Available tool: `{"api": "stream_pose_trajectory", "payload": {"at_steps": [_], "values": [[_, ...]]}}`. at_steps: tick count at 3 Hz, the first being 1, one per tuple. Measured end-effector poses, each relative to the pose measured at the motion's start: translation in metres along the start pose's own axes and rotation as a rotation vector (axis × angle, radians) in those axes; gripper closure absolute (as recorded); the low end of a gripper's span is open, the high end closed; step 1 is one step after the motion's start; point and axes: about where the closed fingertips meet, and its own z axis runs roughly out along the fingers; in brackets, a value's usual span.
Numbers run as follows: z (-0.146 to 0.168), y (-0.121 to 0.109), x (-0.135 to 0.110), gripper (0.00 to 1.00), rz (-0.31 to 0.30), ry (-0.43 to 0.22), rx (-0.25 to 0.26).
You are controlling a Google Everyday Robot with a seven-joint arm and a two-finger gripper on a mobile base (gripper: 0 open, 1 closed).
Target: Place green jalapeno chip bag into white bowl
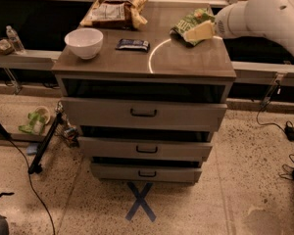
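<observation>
Hand (pixel 199 32) at back-right corner of desk (pixel 186 60), right on top of the green jalapeno chip bag (pixel 190 18). Its cream-colored tip overlaps the bag's front half. Spread or pressed together: can't tell from this angle. White arm (pixel 264 13) comes in from the right edge, angled down twd the bag.

Bag lies crinkled on the desk top, near the right edge, well apart from the white bowl (pixel 83 42). Bowl upright at front-left of desk, nothing in it.

Btw bowl and bag: dark snack bar (pixel 133 44), flat, just right of the bowl, not touching it. Brown chip bag (pixel 115 12) lies at back-left, behind bowl and bar.

Desk has 3 drawers (pixel 143 113) below the top, each pulled out a bit, lower ones less. Blue tape X (pixel 140 201) on the speckled floor in front. Water bottle (pixel 13 38) stands on ledge to the left.
</observation>
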Motion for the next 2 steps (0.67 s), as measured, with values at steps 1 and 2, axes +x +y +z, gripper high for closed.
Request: {"api": "stream_pose_trajectory", "payload": {"at_steps": [1, 2], "values": [[0.032, 0.001, -0.003, 0.00, 0.010, -0.040, 0.006], [0.065, -0.003, -0.007, 0.00, 0.010, -0.073, 0.021]]}}
